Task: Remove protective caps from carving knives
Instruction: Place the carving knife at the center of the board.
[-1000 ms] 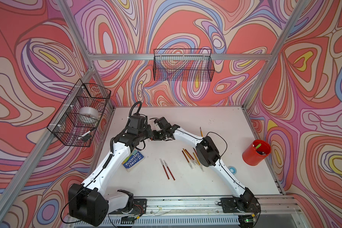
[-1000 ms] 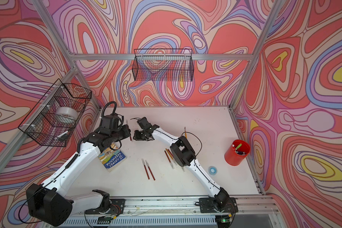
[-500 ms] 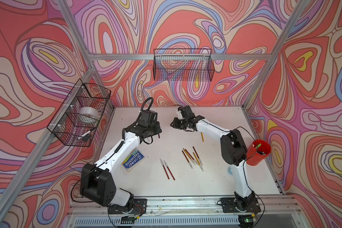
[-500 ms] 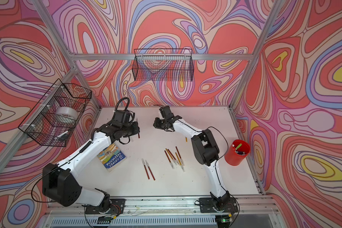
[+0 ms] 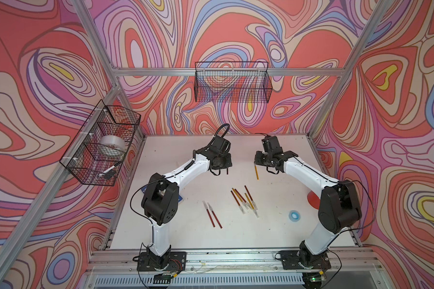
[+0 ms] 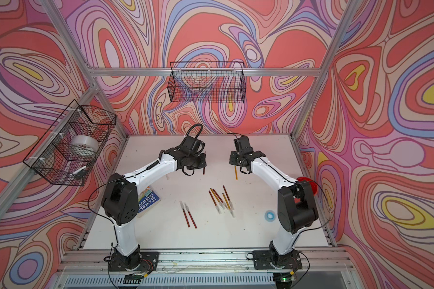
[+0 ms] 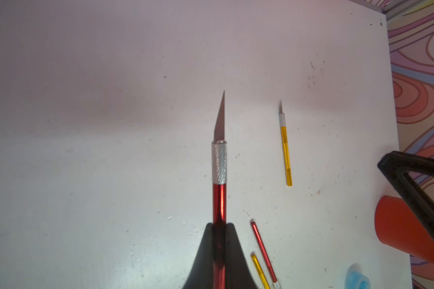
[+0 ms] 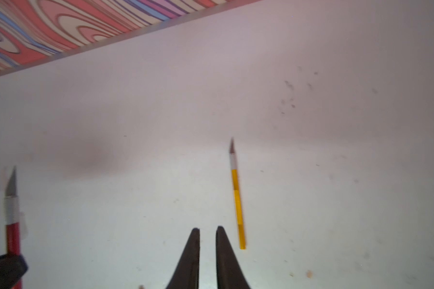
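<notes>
Left pincer (image 7: 219, 226) is clenched on the handle of a red carving knife (image 7: 219, 175). The knife's long axis runs in line with the fingers. Its bare grey blade leads, tip toward the back wall (image 8: 60, 30), and it is held off the bench (image 5: 261, 237). In both top views only a short red stub shows under the pincer.

Right pincer (image 8: 207, 229) has its fingers nearly together with a narrow gap and nothing between them.

The yellow knife (image 8: 237, 197) lies flat on the bench just beside the right pincer. It is roughly parallel to the held knife, blade bare, tip toward the back wall. In both top views its blade end sits under the pincer.

The cluster of knives (image 5: 244, 200) lies mid-bench, red and yellow mixed, fanned on a diagonal. Their whitish caps (image 5: 241, 208) are on the ends toward front-right.

The pair of red knives (image 5: 212, 215) lies left of the cluster, side by side, capped ends toward back-left. I can't tell whether the two touch.

Room to move:
- The pincers are well apart with bare bench between them, running back to the wall edge.
- The blue tape ring (image 5: 294, 215) sits between the cluster and the right arm.
- The red cup (image 7: 398, 225) is near the right edge, partly hidden behind the right elbow.
- The book (image 6: 148, 202) is on the left side, partly under the left elbow.
</notes>
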{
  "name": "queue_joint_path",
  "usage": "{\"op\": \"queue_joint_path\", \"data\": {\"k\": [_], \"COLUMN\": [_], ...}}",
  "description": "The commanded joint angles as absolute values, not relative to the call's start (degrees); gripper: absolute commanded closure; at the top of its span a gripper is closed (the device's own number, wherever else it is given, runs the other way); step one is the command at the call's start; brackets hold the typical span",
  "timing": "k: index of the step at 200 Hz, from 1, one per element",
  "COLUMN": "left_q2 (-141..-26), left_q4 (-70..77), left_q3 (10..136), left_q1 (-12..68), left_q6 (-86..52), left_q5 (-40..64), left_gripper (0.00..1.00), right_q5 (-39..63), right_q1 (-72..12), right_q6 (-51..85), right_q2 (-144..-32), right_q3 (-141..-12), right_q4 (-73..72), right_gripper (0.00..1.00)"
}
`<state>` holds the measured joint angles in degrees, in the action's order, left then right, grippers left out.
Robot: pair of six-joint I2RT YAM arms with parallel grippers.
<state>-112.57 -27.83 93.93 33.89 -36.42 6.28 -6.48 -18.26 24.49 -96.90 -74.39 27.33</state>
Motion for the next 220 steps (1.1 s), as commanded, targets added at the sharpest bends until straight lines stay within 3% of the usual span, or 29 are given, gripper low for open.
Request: {"op": "queue_joint_path", "data": {"k": [1, 91, 171, 220], "left_q2": [-117.3, -136.7, -142.4, -138.4], "left_q4": [-29.4, -32.0, -29.5, -24.9], "left_q3": [99.6, 118.2, 120.7, 114.4], "left_q1": [35.1, 38.1, 39.2, 39.6], "left_q6": [-37.7, -42.1, -46.6, -47.5], "left_q5": [7.6, 11.7, 13.6, 14.8], "left_gripper": [1.00, 1.00, 1.00, 1.00], "right_q5": [-10.6, -7.8, -2.7, 15.4], "right_q1": [-15.3, -8.6, -8.1, -8.1], "right_q6": [22.4, 20.9, 21.3, 23.2], "right_q2": [-94.2, -90.0, -90.8, -93.1], "right_q3": [-71.3, -62.7, -61.3, -61.4], "right_q4": [30.3, 28.8, 26.9, 20.2], "right_gripper": [0.84, 0.86, 0.86, 0.85]}}
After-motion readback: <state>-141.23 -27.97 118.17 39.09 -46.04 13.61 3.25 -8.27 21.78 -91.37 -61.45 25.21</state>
